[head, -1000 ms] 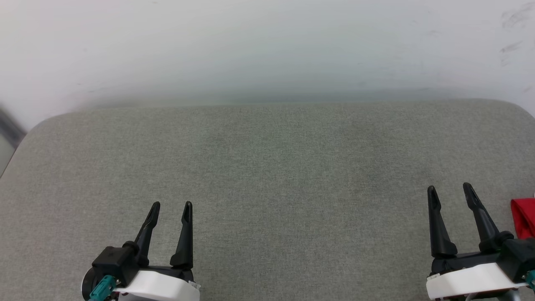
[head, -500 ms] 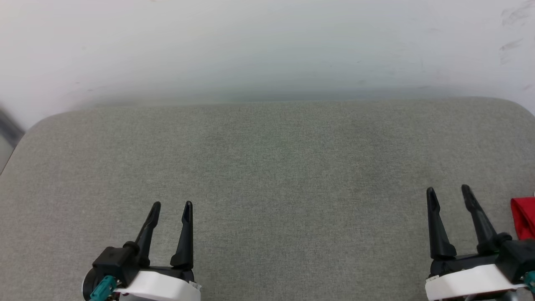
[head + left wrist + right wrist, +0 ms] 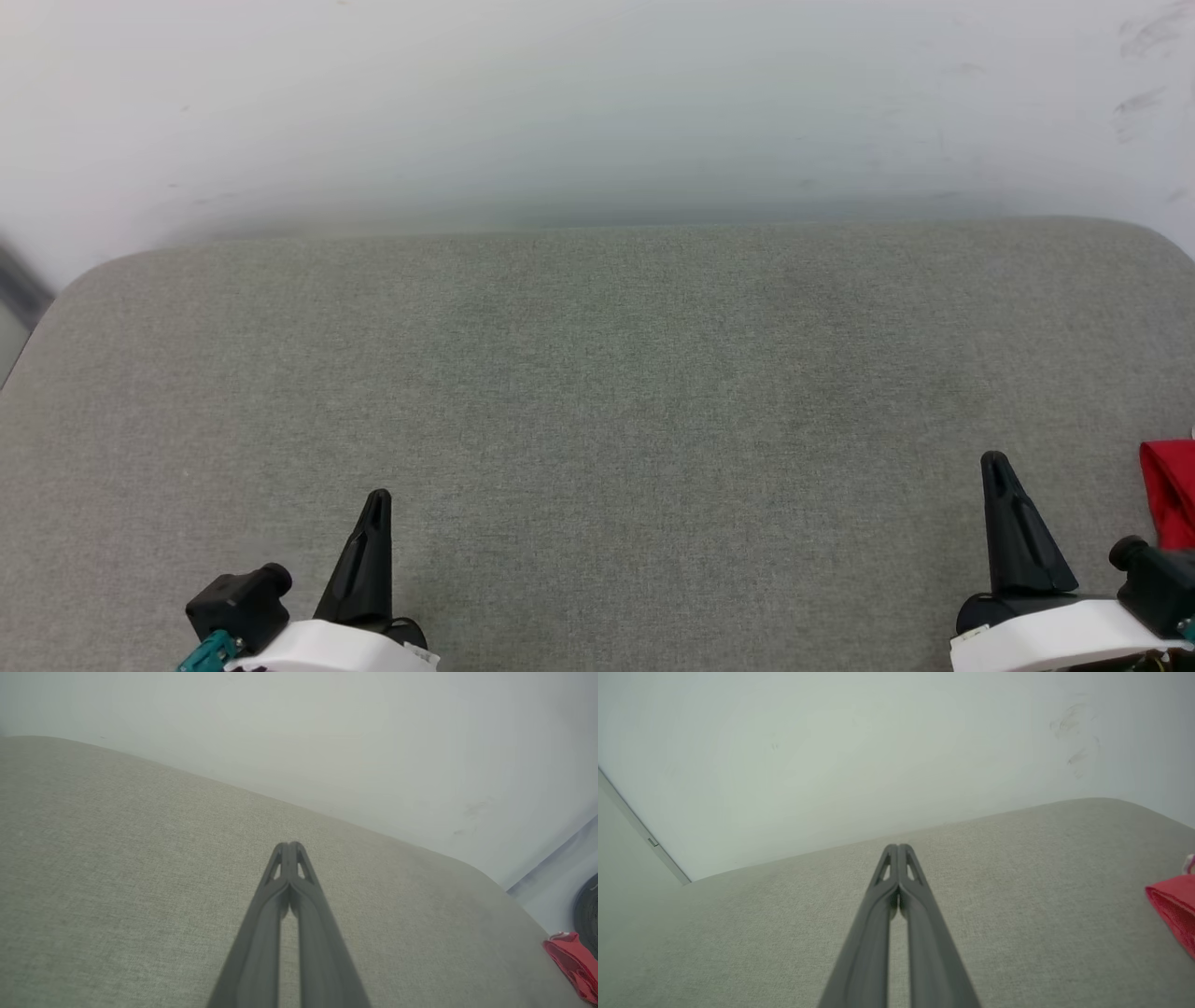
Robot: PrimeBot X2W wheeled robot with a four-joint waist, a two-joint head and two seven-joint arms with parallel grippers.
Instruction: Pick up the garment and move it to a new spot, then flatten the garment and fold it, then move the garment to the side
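Head view: both jaws clenched empty; red garment on cushion, far right.

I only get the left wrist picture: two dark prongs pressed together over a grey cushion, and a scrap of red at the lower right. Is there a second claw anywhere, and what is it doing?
Observer: Yes. The right gripper sits at the lower right of the head view, over the cushion. It is shut, with nothing between its fingers.
Operator: And that red scrap, is it anywhere near that one?
Observer: The garment lies on the cushion just to the right of the right gripper, apart from it. The picture's edge cuts it off.
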